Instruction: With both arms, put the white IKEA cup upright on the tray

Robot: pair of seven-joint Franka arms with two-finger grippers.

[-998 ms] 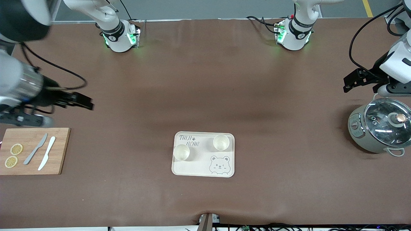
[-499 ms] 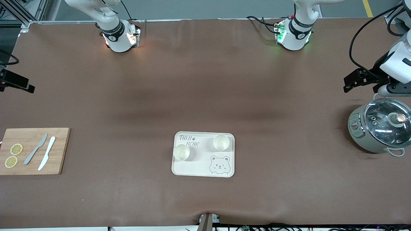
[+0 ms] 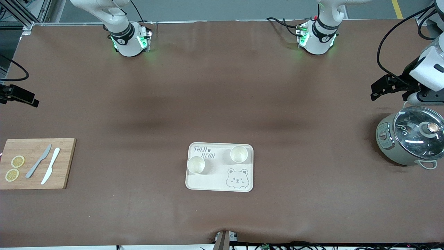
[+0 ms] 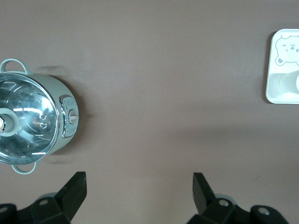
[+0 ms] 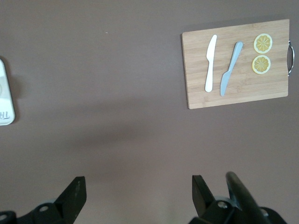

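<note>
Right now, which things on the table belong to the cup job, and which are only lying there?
Belong to the job:
- tray
- two white cups, upright on it
- left gripper, open, over the table beside the cooker
- right gripper, open, at the table's edge

Only lying there:
- cutting board
- two knives
- lemon slices
- cooker

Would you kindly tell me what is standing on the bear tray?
Two white cups stand upright, mouths up, on the tray: one cup near the left arm's edge, the other cup beside the lettering. Their contents cannot be made out.

Two small white round cups [image 3: 196, 164] [image 3: 239, 154] stand upright, apart, on the flat cream rectangular bear-printed tray [image 3: 219, 183] mid-counter.
</note>
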